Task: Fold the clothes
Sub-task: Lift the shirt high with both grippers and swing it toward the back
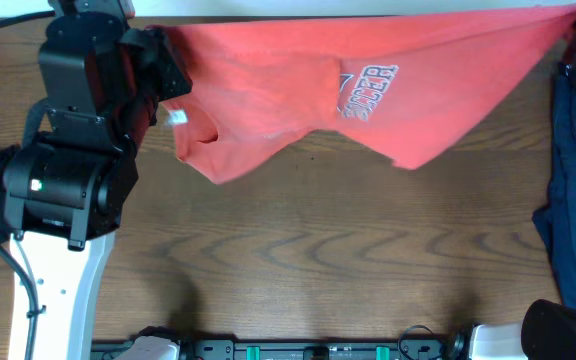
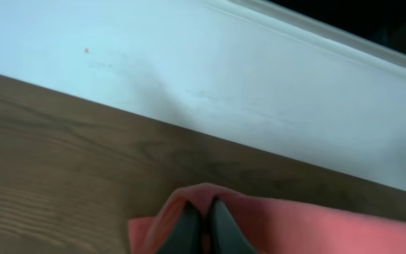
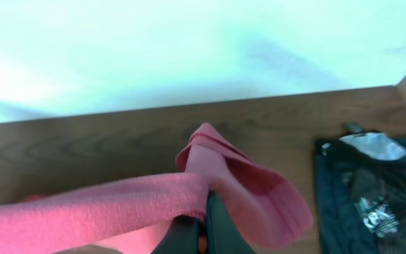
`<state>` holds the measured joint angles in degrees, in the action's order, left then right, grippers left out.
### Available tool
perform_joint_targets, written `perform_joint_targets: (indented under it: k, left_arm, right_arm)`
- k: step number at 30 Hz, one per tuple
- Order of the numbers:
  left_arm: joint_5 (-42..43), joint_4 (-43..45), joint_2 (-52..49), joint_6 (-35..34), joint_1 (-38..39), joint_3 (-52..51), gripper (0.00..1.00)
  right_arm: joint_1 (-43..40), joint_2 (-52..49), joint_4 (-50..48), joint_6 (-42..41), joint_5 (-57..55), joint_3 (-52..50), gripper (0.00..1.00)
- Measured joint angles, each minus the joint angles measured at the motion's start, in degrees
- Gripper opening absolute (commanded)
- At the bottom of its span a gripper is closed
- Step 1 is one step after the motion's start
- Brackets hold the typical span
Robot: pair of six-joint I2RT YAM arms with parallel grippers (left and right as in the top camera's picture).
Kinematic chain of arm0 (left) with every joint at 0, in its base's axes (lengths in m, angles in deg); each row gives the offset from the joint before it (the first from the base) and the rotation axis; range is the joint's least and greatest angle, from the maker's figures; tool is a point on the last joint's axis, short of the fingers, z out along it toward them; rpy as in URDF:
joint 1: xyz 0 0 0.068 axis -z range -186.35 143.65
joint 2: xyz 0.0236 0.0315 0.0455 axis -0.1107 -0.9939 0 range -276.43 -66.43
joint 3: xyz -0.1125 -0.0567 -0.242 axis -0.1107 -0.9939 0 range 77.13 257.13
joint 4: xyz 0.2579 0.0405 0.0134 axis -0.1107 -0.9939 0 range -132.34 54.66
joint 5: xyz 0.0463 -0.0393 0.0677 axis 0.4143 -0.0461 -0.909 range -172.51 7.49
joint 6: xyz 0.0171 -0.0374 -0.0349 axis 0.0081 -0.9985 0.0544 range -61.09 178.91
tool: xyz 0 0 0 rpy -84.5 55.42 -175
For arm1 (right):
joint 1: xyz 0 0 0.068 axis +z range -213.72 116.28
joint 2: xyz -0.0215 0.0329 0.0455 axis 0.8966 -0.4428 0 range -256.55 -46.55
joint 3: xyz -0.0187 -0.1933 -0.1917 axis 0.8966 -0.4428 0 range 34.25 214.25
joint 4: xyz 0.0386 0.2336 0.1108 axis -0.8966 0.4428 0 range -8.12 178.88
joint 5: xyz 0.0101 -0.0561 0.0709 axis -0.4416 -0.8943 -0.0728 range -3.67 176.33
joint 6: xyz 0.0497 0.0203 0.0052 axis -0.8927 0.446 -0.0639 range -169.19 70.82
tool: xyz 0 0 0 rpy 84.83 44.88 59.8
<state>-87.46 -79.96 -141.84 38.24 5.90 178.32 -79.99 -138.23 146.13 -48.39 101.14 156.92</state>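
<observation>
Coral T-shirt is stretched along far edge of table, long axis 9-to-3. L gripper is clamped on its 9 o'clock end, R gripper on the 3 o'clock end. Slack sags toward 6. Navy shirt lies at 4.

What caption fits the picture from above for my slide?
Coral-red T-shirt held stretched along the wooden table's far edge, left arm at one end, navy shirt at right.
</observation>
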Motion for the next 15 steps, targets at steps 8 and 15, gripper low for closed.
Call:
perform_joint_targets:
  k: [8, 15]
  left_arm:
    - [4.83, -2.73, 0.2, 0.42, -0.22, 4.81, 0.06]
    - [10.32, -9.64, 0.33, 1.03, -0.39, 17.42, 0.06]
  right_arm:
    - [0.0, 0.0, 8.41, 0.04, -0.28, 11.98, 0.01]
    - [0.0, 0.22, 14.27, -0.04, -0.37, 20.0, 0.01]
